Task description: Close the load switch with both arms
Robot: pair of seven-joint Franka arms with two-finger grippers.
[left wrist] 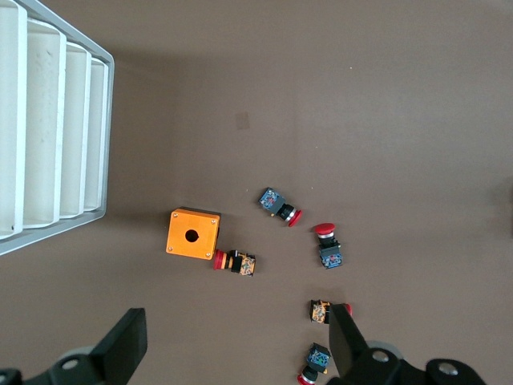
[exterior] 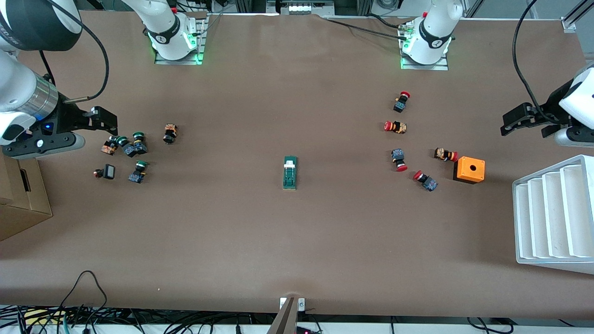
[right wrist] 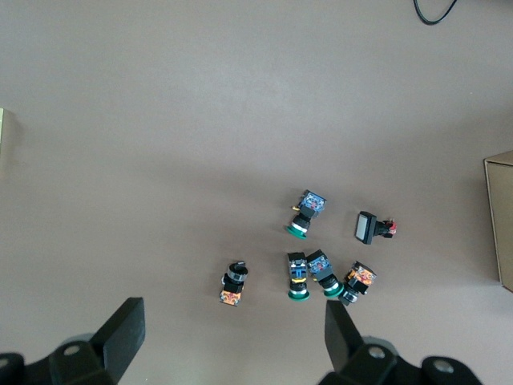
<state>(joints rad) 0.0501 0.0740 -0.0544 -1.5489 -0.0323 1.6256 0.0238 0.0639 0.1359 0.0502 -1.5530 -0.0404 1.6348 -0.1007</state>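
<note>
The load switch (exterior: 290, 172), a narrow dark-green block with a white tab at the end toward the robots' bases, lies alone in the middle of the table. It does not show clearly in either wrist view. My left gripper (exterior: 509, 121) hangs open over the left arm's end of the table, well away from the switch. In the left wrist view the left gripper (left wrist: 236, 345) is open with nothing between its fingers. My right gripper (exterior: 107, 121) hovers open over the right arm's end, above a cluster of push buttons. The right gripper (right wrist: 232, 337) is empty in its wrist view.
Several red-capped buttons (exterior: 402, 101) and an orange box with a hole (exterior: 469, 170) lie toward the left arm's end, with a white ribbed tray (exterior: 554, 213) at the table edge. Green-capped buttons (exterior: 134, 146) and a cardboard box (exterior: 21, 195) are at the right arm's end.
</note>
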